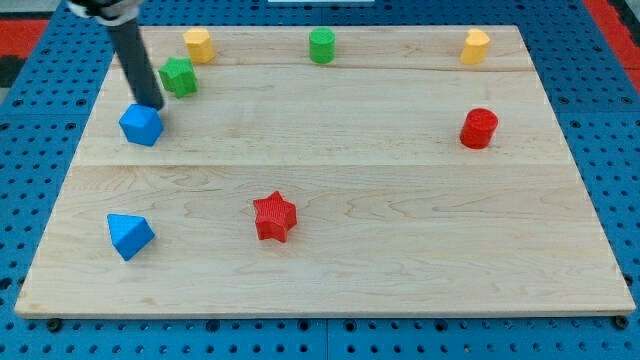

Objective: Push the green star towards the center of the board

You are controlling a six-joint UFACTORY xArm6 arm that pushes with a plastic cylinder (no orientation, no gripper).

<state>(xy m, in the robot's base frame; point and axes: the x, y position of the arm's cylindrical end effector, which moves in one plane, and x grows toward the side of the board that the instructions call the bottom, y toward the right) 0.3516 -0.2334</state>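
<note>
The green star (179, 76) sits near the view's top-left corner of the wooden board (400, 200), well apart from the centre, so I judge the task as barely begun: the whole push towards the middle is left to do. Just to the star's lower left is my tip (153, 106), the end of a dark rod slanting down from the view's top left. It holds nothing, being a bare rod; I cannot tell whether it touches the star. The tip appears to rest at the upper edge of a blue block (141, 125), a chunky faceted shape. A yellow block (198, 45) stands just beyond the star towards the view's top. Farther off are a green cylinder (321, 46), another yellow block (475, 46), a red cylinder (479, 128), a red star (274, 216) and a second blue block (130, 235).
</note>
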